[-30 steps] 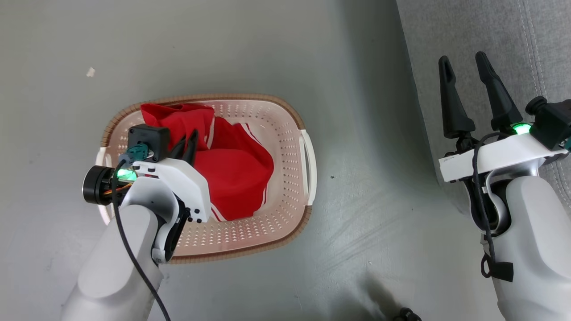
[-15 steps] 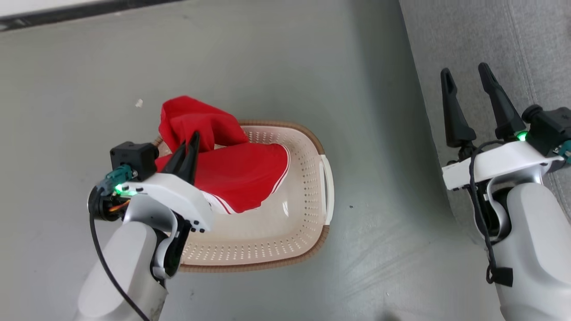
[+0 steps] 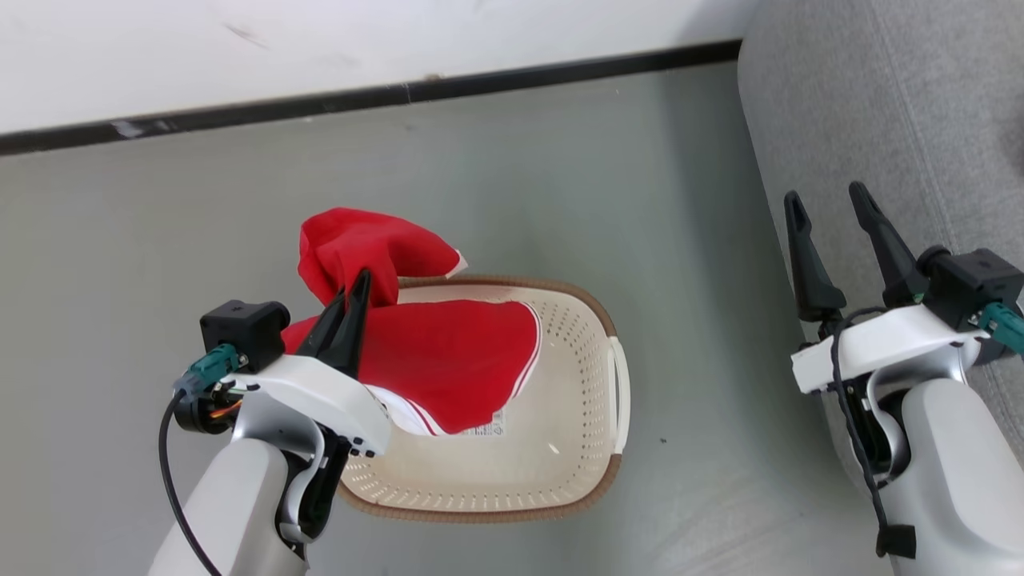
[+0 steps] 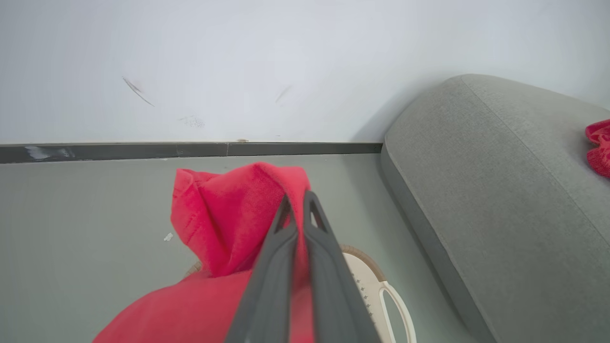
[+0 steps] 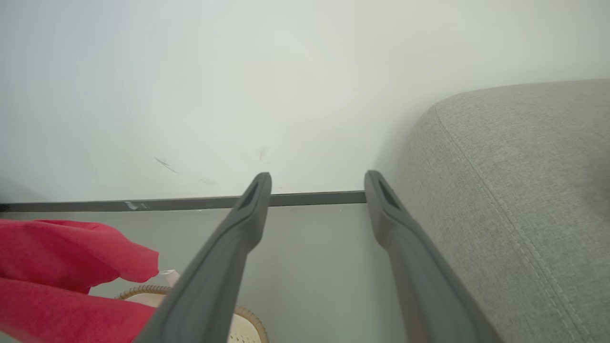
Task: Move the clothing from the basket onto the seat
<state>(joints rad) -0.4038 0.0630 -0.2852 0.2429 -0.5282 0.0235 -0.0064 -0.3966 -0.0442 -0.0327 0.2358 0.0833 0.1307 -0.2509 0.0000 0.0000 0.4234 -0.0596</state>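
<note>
Our tally, kind by kind.
We count two pincers in the head view, the left pincer (image 3: 356, 284) at 8 o'clock and the right pincer (image 3: 825, 192) at 3. There is one basket (image 3: 588, 480) at 6, with one handle (image 3: 620, 392) and one label (image 3: 488, 430) showing. One seat (image 3: 880, 120) sits at 2. Two red items: one red garment (image 3: 448, 360) above the basket, and one red piece (image 4: 598, 147) on the seat at 3 in the left wrist view.

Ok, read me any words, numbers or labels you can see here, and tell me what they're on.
Paper label on the floor of the basket: printed, too small to read.
Red clothing: no lettering shows on it.
No other text anywhere.
</note>
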